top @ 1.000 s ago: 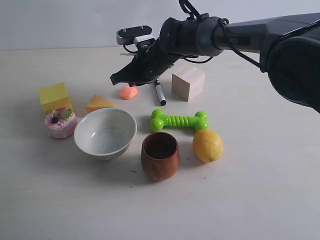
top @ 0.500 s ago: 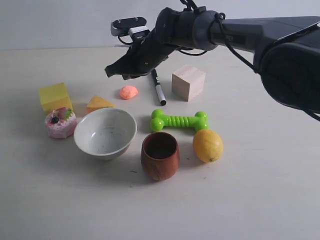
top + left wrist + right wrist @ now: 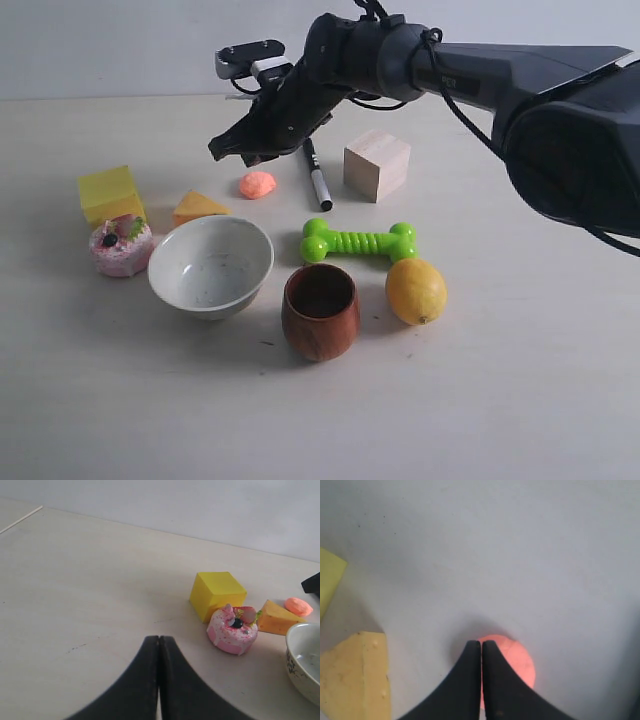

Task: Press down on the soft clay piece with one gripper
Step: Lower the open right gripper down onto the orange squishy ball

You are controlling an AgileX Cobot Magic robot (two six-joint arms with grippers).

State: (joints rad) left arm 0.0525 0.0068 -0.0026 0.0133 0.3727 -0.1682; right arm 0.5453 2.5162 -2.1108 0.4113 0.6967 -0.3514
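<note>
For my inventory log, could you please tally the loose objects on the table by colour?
Yellow: 2 (cube, lemon)
Orange: 2 (wedge, clay piece)
Wood: 2 (block, cup)
Pink: 1 (cupcake toy)
White: 1 (bowl)
Green: 1 (bone toy)
Black: 1 (marker)
Total: 10

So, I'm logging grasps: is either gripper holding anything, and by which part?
Nothing is held. The right gripper is shut and empty, clear of the soft clay piece; the left gripper is shut on nothing too.
</note>
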